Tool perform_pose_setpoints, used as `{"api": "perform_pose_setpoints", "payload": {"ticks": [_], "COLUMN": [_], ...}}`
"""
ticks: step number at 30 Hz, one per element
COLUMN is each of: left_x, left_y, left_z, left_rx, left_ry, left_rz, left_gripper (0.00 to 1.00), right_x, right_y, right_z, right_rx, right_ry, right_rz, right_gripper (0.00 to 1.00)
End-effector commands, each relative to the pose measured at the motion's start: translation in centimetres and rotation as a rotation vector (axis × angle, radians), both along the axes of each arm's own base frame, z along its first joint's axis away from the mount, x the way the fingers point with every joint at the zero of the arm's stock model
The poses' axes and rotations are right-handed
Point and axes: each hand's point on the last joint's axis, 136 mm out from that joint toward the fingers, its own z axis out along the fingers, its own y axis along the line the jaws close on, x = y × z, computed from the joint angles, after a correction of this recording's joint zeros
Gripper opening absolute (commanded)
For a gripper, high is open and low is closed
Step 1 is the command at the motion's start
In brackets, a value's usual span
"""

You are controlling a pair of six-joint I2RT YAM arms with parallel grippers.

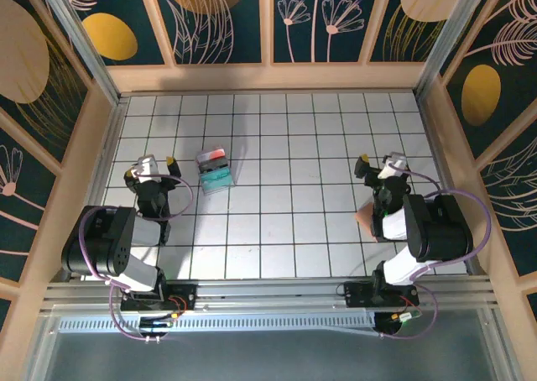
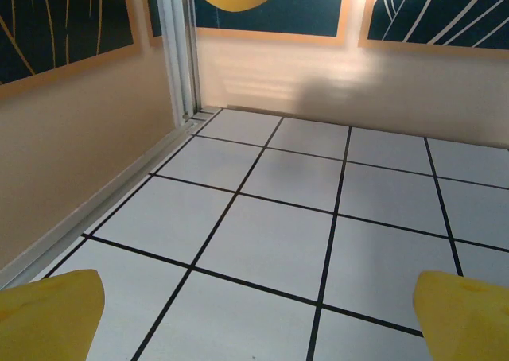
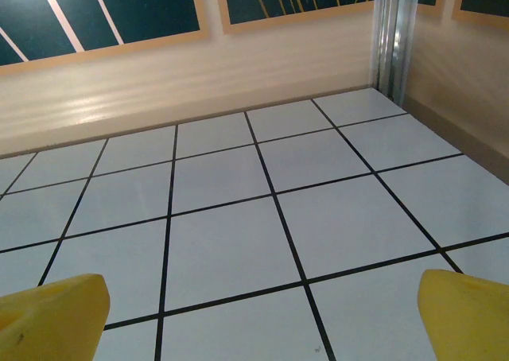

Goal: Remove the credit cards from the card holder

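Top external view: at the left, the left gripper (image 1: 151, 166) is held low over the tiled table (image 1: 277, 247) with its jaws spread wide and nothing between them; in the left wrist view its yellow fingertips (image 2: 49, 317) are seen at the two lower corners with bare tiles between. Just to its right a small clear box (image 1: 216, 170) with red and teal contents is set, its long axis running away from the arms with a slight tilt; it is taken for the card holder with the cards in it. Further right, a pale tan-pink patch (image 1: 363, 216) is made out on the tiles, touching or tucked under the left side of the right arm. It is judged to be a separate thing, though what cannot be told, nor can its long axis. The right gripper (image 1: 383, 161) is likewise spread wide and empty, and it points away from that patch, which lies behind it, towards the base. The left arm is judged by far the nearer to the card holder.
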Motion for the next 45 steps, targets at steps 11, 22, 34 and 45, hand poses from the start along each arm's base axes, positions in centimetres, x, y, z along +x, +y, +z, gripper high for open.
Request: {"api": "perform_pose_setpoints", "payload": {"ticks": [11, 22, 34, 45], "left_x": [0.3, 0.3, 0.3, -0.7], "left_y": [0.4, 0.4, 0.4, 0.4], "left_z": [1.3, 1.2, 1.3, 2.2], "left_rx": [-0.019, -0.020, -0.020, -0.019], "left_ry": [-0.053, -0.053, -0.054, -0.095], "left_rz": [0.020, 0.020, 0.020, 0.017], "left_gripper": [0.99, 0.99, 0.99, 0.99], "right_x": [-0.3, -0.3, -0.3, -0.3], "right_y": [-0.2, -0.3, -0.2, -0.8], "right_z": [0.7, 0.7, 0.7, 1.2], "right_rx": [-0.001, -0.001, 0.000, 0.010], "right_ry": [-0.035, -0.035, -0.035, -0.036], "right_rz": [-0.019, -0.020, -0.019, -0.051], "right_gripper": [0.99, 0.99, 0.99, 0.99]}}
